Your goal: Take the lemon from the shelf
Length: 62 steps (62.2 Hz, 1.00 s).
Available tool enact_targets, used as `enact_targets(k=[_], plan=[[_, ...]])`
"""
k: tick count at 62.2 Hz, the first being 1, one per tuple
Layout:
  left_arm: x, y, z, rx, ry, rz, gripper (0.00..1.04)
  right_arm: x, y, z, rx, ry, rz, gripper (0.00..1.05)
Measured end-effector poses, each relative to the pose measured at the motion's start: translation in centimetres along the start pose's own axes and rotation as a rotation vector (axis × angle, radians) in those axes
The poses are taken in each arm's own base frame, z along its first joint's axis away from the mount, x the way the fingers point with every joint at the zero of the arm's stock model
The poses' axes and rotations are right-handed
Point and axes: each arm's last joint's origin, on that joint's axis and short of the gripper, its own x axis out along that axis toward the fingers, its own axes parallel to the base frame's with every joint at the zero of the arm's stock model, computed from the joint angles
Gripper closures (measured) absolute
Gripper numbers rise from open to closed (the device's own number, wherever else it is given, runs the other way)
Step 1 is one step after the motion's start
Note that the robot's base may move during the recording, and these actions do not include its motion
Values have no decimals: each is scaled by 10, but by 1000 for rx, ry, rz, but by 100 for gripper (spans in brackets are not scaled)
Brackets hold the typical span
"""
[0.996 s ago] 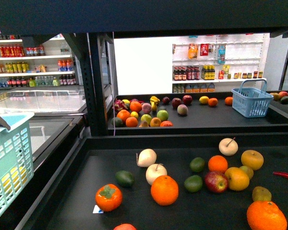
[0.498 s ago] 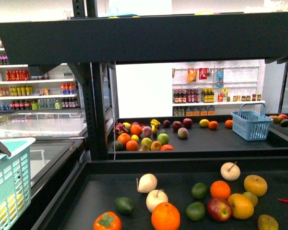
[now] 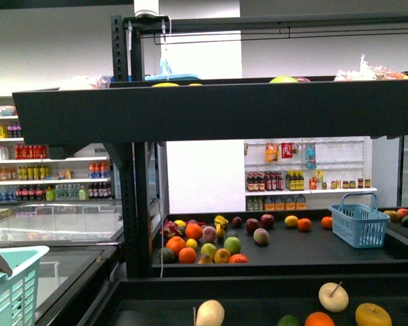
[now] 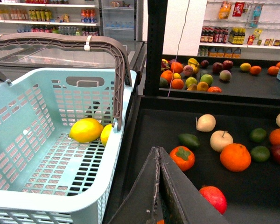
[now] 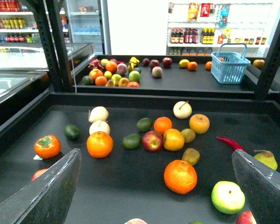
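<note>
my left gripper (image 4: 159, 161) is closed, the two fingers pressed together with nothing between them. my right gripper (image 5: 156, 186) is wide open and holds nothing; its fingers (image 5: 51, 191) stand far apart over the shelf (image 5: 130, 182). a lemon (image 4: 86, 130) lies in the pale basket (image 4: 46, 140) beside the shelf, touching a second yellow fruit behind the handle. on the black tray i see an orange (image 5: 100, 144), a persimmon (image 5: 47, 146), an apple (image 5: 152, 141) and a red chili (image 5: 229, 143). in the front view the camera looks high, the upper tray (image 3: 211, 109) crosses the picture, and no arm shows there.
</note>
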Motion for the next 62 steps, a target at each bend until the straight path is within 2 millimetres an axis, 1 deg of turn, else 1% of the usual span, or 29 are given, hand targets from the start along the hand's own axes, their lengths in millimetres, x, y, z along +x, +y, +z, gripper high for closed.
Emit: enact_targets(k=[17,31,35,38,42,54,56,62], plan=[[-8,0,-13,0,0,0,102,0,0,0,0,-1,0,7],[-13,0,-19,0,-6,1,102,0,0,0,0,0,0,7],[-14,0,-26,1,-7,-1,102,0,0,0,0,-1,0,7],[-21,0,-30,2,21,1,102,0,0,0,0,0,0,7],[-25,0,-28,2,-7,1,102,0,0,0,0,0,0,7],[-25,0,-28,1,-10,1,102,0,0,0,0,-2,0,7],[-25,0,-28,1,-10,1,95,0,0,0,0,-2,0,7],[-25,0,-28,1,-10,1,65,0,0,0,0,-2,0,7]])
